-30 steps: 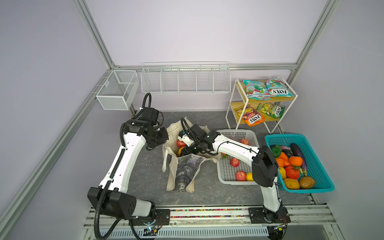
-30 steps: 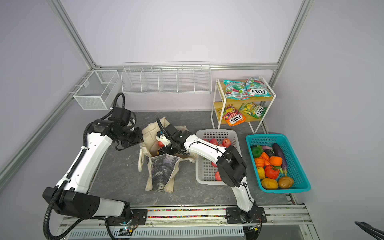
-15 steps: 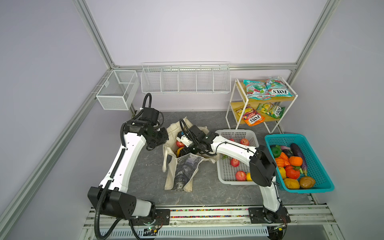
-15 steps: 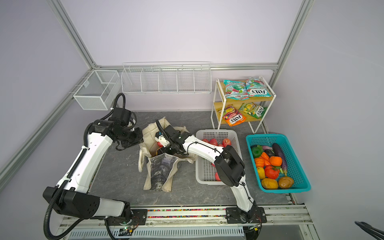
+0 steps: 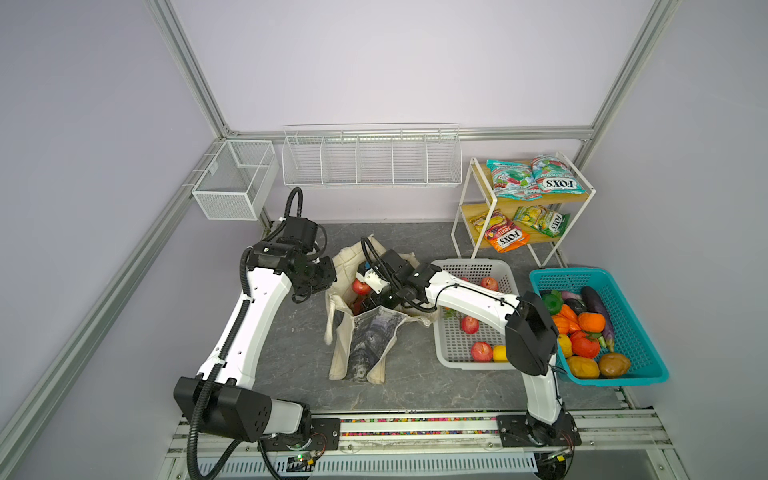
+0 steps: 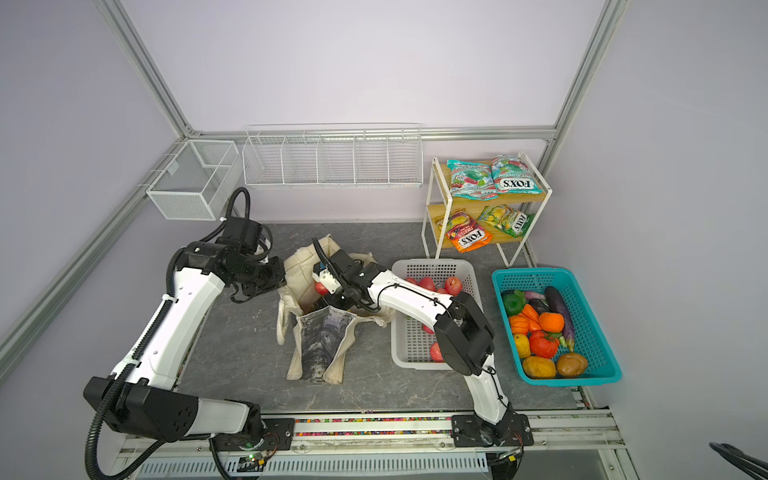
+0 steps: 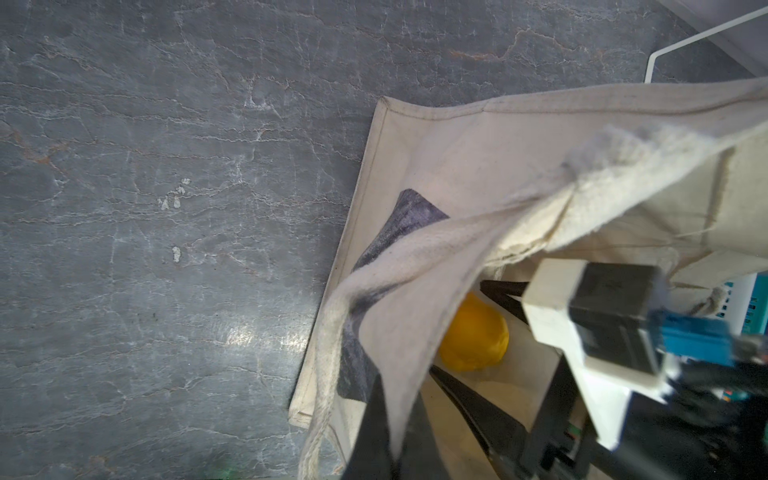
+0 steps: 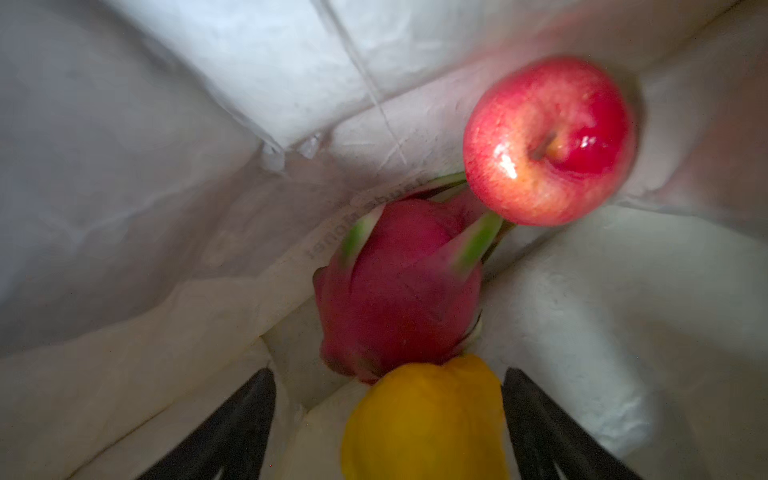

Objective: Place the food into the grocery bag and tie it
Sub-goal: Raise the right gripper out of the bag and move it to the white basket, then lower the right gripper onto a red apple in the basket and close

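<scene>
The grocery bag (image 5: 376, 332) stands slumped near the middle of the grey, stone-patterned worktop (image 5: 299, 357), just beside the white perforated basket (image 5: 453, 353). Both arms seem posed for one aim: an open mouth to drop food through. The left end effector (image 5: 332, 279) is clamped shut on the bag's rim on its own side, drawing the limp cream canvas up and outward so the soft wall does not fold over the opening. In the left wrist view that cloth has a coarse weave, a frayed seam edge and the grey-black print. The right end effector (image 8: 387, 376) reaches down inside the bag, its dark fingers spread wide on either side of the yellow fruit (image 8: 424, 419). A gap shows on at least one side, so I judge the fruit released rather than gripped. It lies against a matte pink dragon fruit (image 8: 399, 291) with green-tipped scales, and a glossy round red apple (image 8: 548, 141) sits beyond that, all cradled by creased fabric at the bottom. More apples and a yellow piece wait in the white perforated basket, so packing looks partway done. The long handles (image 5: 338, 361) lie slack on the worktop, untied.
</scene>
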